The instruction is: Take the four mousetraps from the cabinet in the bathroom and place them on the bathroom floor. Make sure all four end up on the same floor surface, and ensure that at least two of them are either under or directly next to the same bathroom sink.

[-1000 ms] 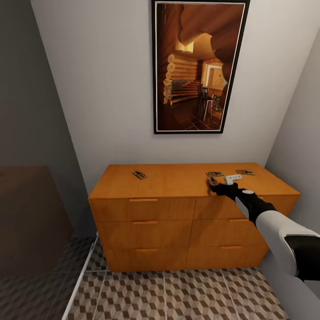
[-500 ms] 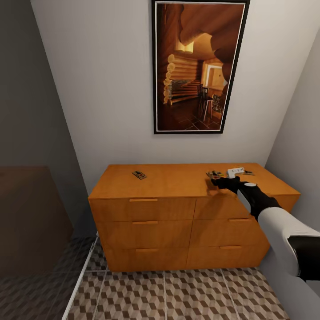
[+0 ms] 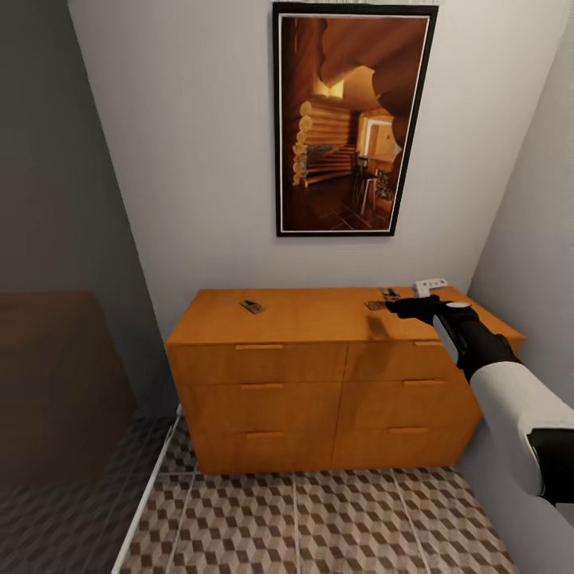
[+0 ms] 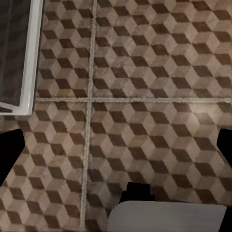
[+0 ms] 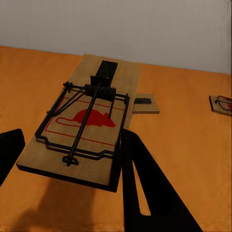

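Mousetraps are on top of the cabinet [image 3: 319, 375], and one of them [image 5: 84, 126] is clamped in the right tool [image 3: 402, 307] — in the right wrist view it sits tilted between the two dark fingers [image 5: 145, 188], lifted off the orange wood with its shadow underneath. You can read the red mouse print and the wire bar on it pretty clearly.

In that same wrist view there's a second trap [image 5: 145, 103] lying flat on the cabinet top just behind the held one, partly hidden by it, and a third [image 5: 221, 104] off near the picture's edge, closer to the wall.

From the head view the right arm reaches over the right end of the cabinet top. A small dark trap [image 3: 375, 305] lies just beside the tool, and another one [image 3: 253, 306] sits well apart on the left half of the top. All six drawers look closed. A tall framed picture of a log interior [image 3: 351, 119] hangs on the wall above.

Left tool [image 4: 116, 157]: its fingertips are spread wide apart with nothing between them, hanging over the bathroom floor [image 4: 145, 72] — cube-pattern tiles with pale grout. A white frame edge [image 4: 33, 53] runs along one side there.
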Motion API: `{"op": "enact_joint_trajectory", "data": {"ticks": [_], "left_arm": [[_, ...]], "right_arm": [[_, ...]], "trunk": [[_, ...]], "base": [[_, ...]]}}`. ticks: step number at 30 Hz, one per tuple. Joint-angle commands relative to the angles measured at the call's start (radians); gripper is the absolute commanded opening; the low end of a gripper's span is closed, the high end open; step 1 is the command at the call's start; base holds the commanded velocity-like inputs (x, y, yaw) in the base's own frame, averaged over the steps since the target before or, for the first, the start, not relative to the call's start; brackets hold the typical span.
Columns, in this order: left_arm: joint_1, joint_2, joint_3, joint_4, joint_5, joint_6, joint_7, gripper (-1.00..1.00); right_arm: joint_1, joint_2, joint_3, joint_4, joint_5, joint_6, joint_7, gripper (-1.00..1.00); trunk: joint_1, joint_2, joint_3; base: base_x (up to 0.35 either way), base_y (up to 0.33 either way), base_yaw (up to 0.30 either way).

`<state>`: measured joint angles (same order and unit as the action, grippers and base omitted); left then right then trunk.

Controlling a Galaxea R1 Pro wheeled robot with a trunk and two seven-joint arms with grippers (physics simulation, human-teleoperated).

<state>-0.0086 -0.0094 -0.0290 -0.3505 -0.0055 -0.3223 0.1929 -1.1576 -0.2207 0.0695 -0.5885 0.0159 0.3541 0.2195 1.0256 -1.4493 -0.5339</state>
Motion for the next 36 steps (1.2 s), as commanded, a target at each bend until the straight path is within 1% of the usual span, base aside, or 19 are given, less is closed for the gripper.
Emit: {"op": "enact_joint_trajectory", "data": {"ticks": [1,22,32,34,36], "left_arm": [[-0.001,0.0,-0.003,0.001,-0.001,-0.003,0.006,1.0],[-0.001,0.0,-0.003,0.001,-0.001,-0.003,0.007,1.0],[-0.001,0.0,-0.003,0.001,-0.001,-0.003,0.006,1.0],[-0.001,0.0,-0.003,0.001,-0.001,-0.003,0.006,1.0],[-0.001,0.0,-0.003,0.001,-0.001,-0.003,0.006,1.0]], "right_arm": [[-0.001,-0.001,0.004,-0.005,0.001,0.008,-0.004,-1.0],[-0.001,-0.001,0.007,0.004,0.0,0.013,-0.028,-1.0],[-0.001,0.001,0.008,0.042,-0.001,0.006,-0.029,-1.0],[-0.001,0.001,0.007,0.057,-0.001,0.004,-0.029,-1.0],[-0.001,0.001,0.008,0.086,-0.001,-0.014,-0.029,-1.0]], "trunk": [[-0.001,-0.001,-0.001],[-0.001,-0.001,-0.001],[-0.001,-0.001,-0.001],[-0.001,-0.001,-0.001],[-0.001,-0.001,-0.001]], "base": [[-0.316,0.0,0.0],[-0.322,0.0,0.0],[-0.323,0.0,0.0],[-0.314,0.0,0.0],[-0.224,0.0,0.0]]}}
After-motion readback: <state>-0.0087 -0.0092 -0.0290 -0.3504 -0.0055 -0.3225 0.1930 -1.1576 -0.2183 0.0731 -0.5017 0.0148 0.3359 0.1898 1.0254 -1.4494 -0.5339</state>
